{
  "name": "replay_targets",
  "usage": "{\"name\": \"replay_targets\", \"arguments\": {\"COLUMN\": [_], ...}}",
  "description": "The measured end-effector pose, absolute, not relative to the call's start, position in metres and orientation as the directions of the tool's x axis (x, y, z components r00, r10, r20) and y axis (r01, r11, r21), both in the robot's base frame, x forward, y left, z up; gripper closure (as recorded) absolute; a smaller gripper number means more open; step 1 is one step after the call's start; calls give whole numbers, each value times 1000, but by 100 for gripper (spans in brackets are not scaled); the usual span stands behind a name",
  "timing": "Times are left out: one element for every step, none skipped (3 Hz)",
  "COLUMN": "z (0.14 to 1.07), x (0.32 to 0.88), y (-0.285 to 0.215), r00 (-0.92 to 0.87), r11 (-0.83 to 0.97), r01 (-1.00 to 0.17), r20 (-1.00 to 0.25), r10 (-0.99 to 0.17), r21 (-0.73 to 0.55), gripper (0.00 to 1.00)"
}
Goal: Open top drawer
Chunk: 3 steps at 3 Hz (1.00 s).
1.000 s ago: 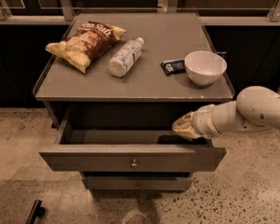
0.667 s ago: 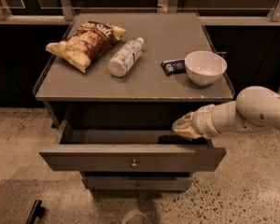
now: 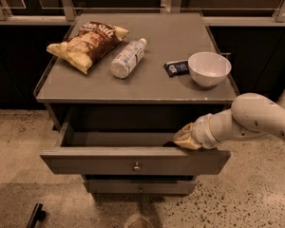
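My end effector (image 3: pixel 186 139) sits just inside the top drawer (image 3: pixel 95 161), behind the right end of its front panel, which runs left to right, pulled out from under the counter (image 3: pixel 161 37); my gripper is closed.

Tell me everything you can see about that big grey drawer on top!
The top drawer is grey, flat and matte, with one small round metal knob in the middle of its front. It is pulled well out and sits level. Its inside is dark, so what it holds cannot be told. The gripper rests at the right side, just behind the front panel's top edge, and seems to touch it.
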<state>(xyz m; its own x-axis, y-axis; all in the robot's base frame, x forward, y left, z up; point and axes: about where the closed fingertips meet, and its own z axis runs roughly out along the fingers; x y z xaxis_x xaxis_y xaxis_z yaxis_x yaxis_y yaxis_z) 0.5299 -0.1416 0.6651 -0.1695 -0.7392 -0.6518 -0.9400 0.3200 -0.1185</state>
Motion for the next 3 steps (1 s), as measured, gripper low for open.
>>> {"name": "replay_targets", "arguments": {"z": [655,647,653], "x": [521,494,463], "y": [-139,-136,-127], "r00": [-177,-209,-235], "r11": [306,299,288], "r01": [-948,-954,-958], "r20": [-645,-632,-615], "r10": [-744,-746,-753], "r21": [-92,-38,14], "gripper": [100,100,100]}}
